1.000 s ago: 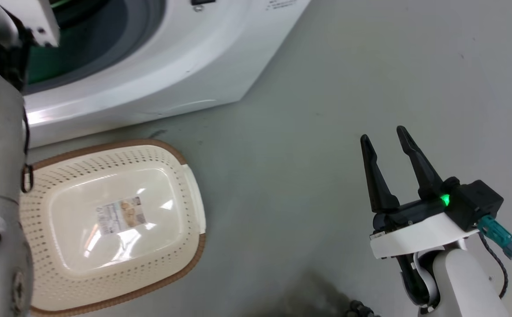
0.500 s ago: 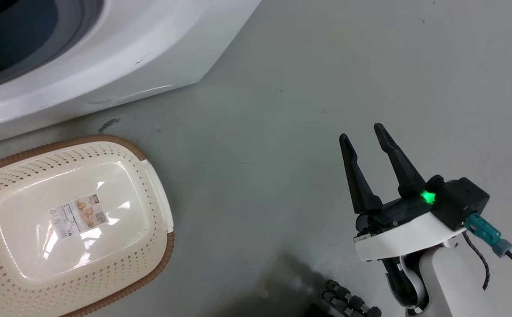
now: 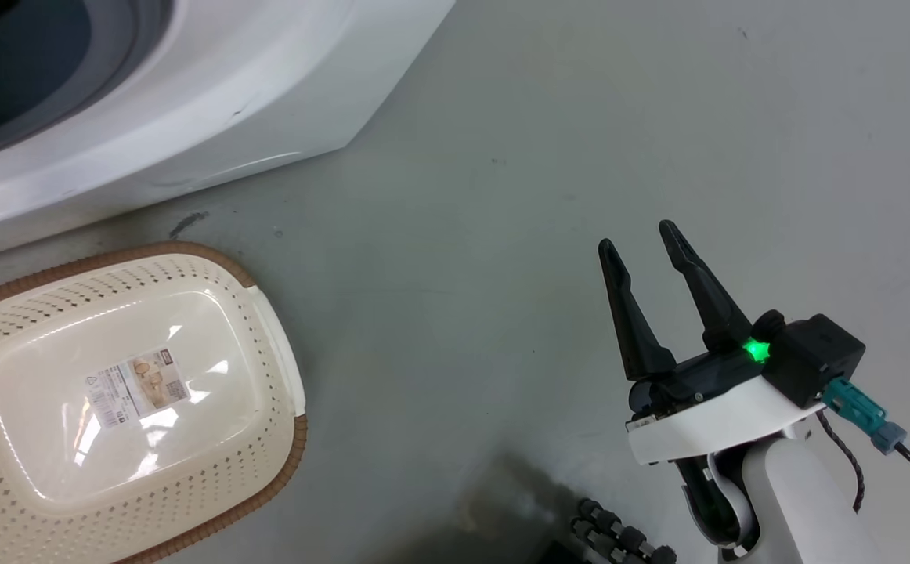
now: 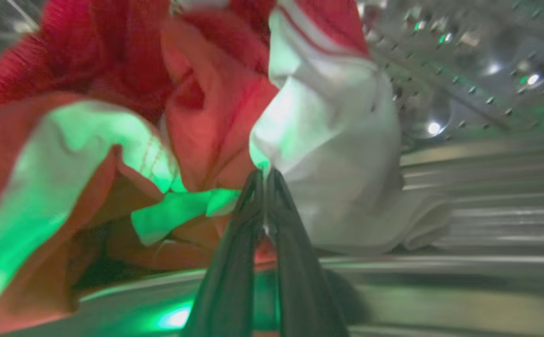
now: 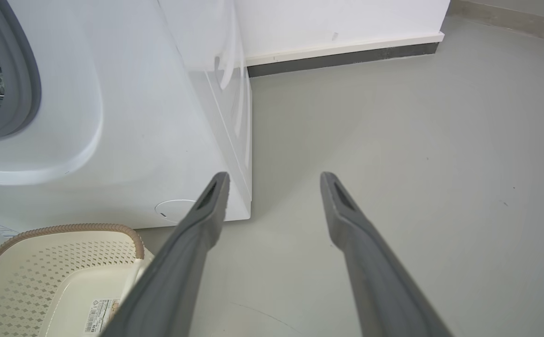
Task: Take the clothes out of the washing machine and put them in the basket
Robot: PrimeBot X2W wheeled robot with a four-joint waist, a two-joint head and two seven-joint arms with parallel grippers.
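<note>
Inside the shiny perforated drum (image 4: pixel 464 93) lie the clothes (image 4: pixel 206 117), crumpled red fabric with white panels, lit green. My left gripper (image 4: pixel 263 174) is shut on a fold of them, its tips pinching the white edge. The white washing machine (image 3: pixel 189 117) fills the head view's upper left, and its front and grey door ring show again as the washing machine (image 5: pixel 136 117). The cream basket (image 3: pixel 267 376) with a brown rim sits on the floor before it, holding just its paper label; the basket (image 5: pixel 66 262) is also at the right wrist view's lower left. My right gripper (image 3: pixel 637 237) hovers open over bare floor, right gripper (image 5: pixel 274 178) holding nothing.
Grey floor stretches right of the machine to a white wall with a dark baseboard (image 5: pixel 347 54). A ribbed black hose (image 3: pixel 619 536) lies at the bottom edge near my right arm, and a teal plug with a cable (image 3: pixel 866 415) hangs off the wrist.
The head camera has swung right, so the machine and basket sit further left in the picture and the left arm has left it. The right gripper stays open in the same pose.
</note>
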